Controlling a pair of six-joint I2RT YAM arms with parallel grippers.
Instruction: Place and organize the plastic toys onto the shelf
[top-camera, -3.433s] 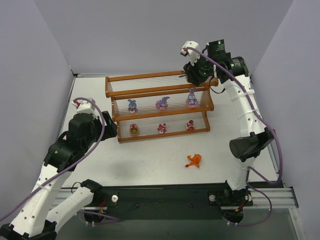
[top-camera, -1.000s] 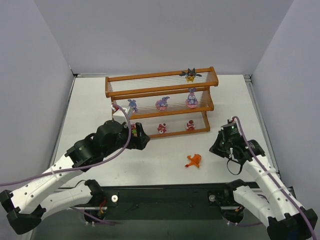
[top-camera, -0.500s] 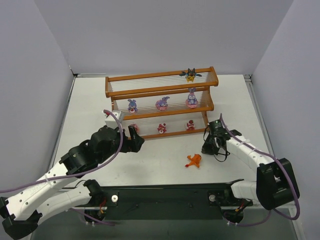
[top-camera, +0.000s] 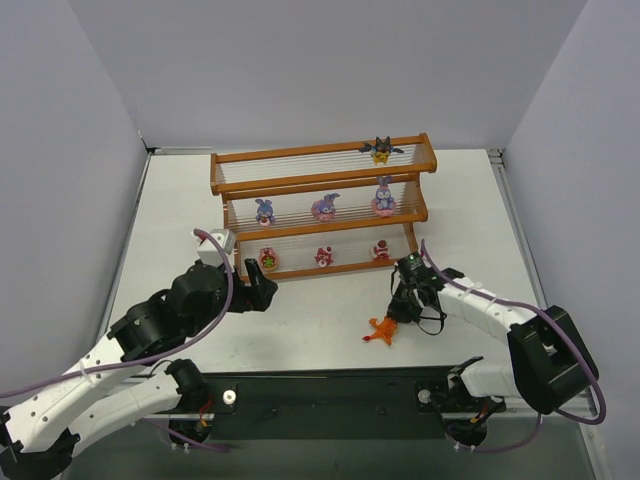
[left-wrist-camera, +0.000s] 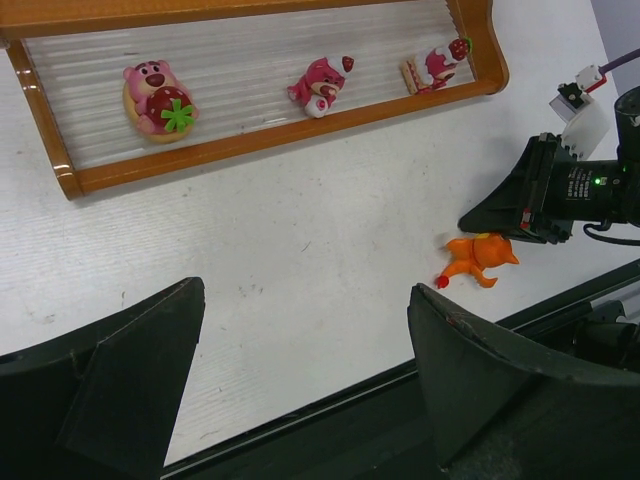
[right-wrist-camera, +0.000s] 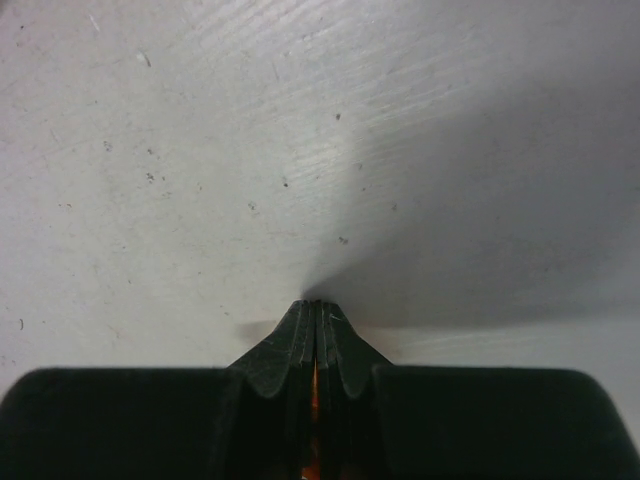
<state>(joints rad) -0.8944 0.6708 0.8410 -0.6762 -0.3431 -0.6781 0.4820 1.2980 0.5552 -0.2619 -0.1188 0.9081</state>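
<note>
The orange toy (top-camera: 381, 330) lies on the white table in front of the shelf (top-camera: 320, 181); it also shows in the left wrist view (left-wrist-camera: 478, 255). My right gripper (top-camera: 397, 310) is shut, tips down on the table right beside it; in the right wrist view (right-wrist-camera: 316, 303) only an orange sliver shows through the slit between the fingers. My left gripper (top-camera: 262, 290) is open and empty, left of the toy, its fingers (left-wrist-camera: 150, 340) wide apart. The black winged toy (top-camera: 380, 150) stands on the top tier, three purple ones (top-camera: 325, 207) on the middle, three pink-red ones (top-camera: 323, 257) on the bottom.
The bottom tier's front rail (left-wrist-camera: 270, 140) lies just beyond my left gripper. The black base rail (top-camera: 330, 385) runs along the table's near edge, close in front of the orange toy. Grey walls enclose the table on three sides.
My right arm has come down from the top tier, leaving the black toy there, and reached the orange toy, which shifted slightly nearer. My left arm moved slightly nearer and to the right.
</note>
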